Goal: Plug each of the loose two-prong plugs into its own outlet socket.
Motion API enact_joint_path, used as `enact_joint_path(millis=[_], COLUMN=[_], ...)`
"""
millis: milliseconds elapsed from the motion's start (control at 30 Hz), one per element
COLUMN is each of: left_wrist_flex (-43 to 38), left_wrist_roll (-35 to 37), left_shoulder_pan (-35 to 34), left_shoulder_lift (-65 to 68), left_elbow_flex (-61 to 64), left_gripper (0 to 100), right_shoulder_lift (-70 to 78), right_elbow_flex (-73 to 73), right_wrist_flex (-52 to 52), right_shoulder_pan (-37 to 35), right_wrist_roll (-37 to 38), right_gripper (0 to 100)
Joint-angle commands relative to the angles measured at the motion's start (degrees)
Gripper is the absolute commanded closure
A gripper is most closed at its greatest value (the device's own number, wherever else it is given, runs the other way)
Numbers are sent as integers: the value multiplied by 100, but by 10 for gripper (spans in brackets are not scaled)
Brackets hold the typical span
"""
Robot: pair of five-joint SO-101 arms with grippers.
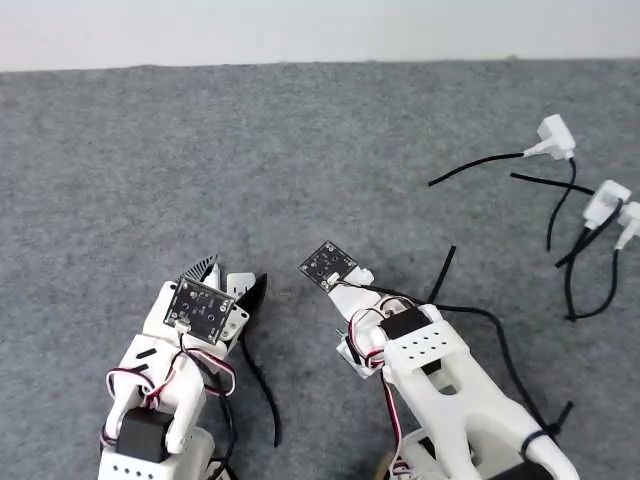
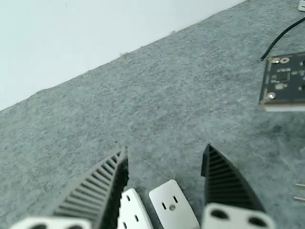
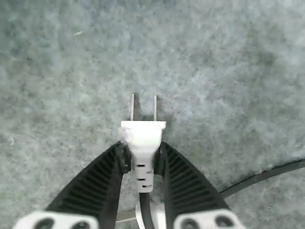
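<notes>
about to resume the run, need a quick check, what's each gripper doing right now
Left gripper: open, two white outlet sockets between its fingers.
Right gripper: shut on a white two-prong plug.

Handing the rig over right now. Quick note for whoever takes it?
Left hand: open, an outlet socket between its fingers, a second socket beside it, on the grey mat.
Right hand: shut on a two-prong plug, prongs bare.
Far right of the mat: three white corded pieces; plug or socket, cannot tell.
Done: one plug grasped. Left: seat it, then any others.
</notes>
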Motion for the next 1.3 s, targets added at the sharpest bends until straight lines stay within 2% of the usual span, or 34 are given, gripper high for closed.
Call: enact_joint_path(millis=[0,100,267,533,767,967,1267], left_wrist_flex=[-167,-167,-167,-316,-316,-325,-325], left_wrist_roll=[53,53,53,53,53,53,53], left_shoulder_pan=[0,0,0,9,9,9,9], left_shoulder_lift=[18,18,18,26,26,26,26], left_elbow_flex=[-48,-48,-48,57,75,75,75], left_gripper=[756,756,756,756,756,756,756], right_shoulder_lift=[-101,-101,-101,-92,-92,-92,180], right_elbow_flex=[-44,-44,-44,-35,-35,-35,-114], right_wrist_flex=[84,75,40,57,75,75,75], right_shoulder_pan=[-101,-101,-101,-101,-101,-101,-101], right_wrist_roll=[-70,-79,-44,-44,-70,-44,-79], right_gripper=[921,898,994,990,904,987,990])
